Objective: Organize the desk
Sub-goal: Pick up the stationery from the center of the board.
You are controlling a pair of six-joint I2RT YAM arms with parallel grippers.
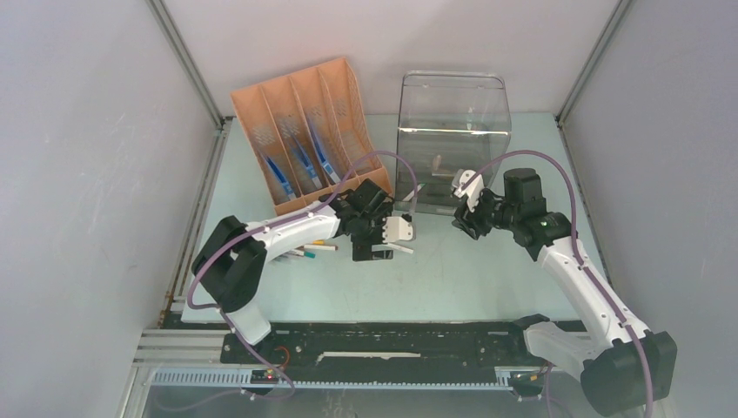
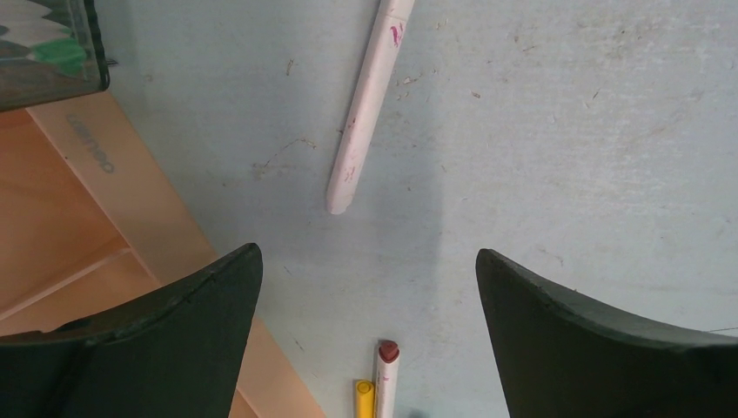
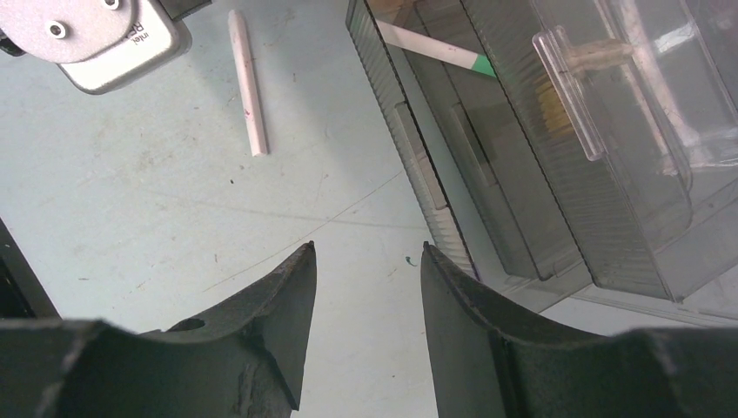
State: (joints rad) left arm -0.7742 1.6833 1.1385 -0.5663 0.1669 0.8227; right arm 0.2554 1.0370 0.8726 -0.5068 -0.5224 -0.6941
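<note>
The desk (image 1: pixel 452 279) is a pale mint-green top. My left gripper (image 1: pixel 371 251) (image 2: pixel 365 257) hangs wide open over it, beside the orange file organizer (image 1: pixel 305 131), with nothing between its fingers. A white pen (image 2: pixel 365 113) lies on the desk just ahead of its fingertips. A red-capped white pen (image 2: pixel 387 374) and a yellow pen (image 2: pixel 364 396) lie below the gap. My right gripper (image 1: pixel 461 220) (image 3: pixel 368 248) is open and empty, well above bare desk at the front left corner of the clear drawer box (image 3: pixel 540 131). The white pen (image 3: pixel 246 83) lies ahead of it.
The organizer (image 2: pixel 87 218) stands at the back left with blue pens in its slots. The clear drawer box (image 1: pixel 452 131) stands at the back centre, a green-tipped white pen (image 3: pixel 435 48) inside. Loose pens (image 1: pixel 315 248) lie left of my left gripper. A black rail (image 1: pixel 383 344) runs along the front.
</note>
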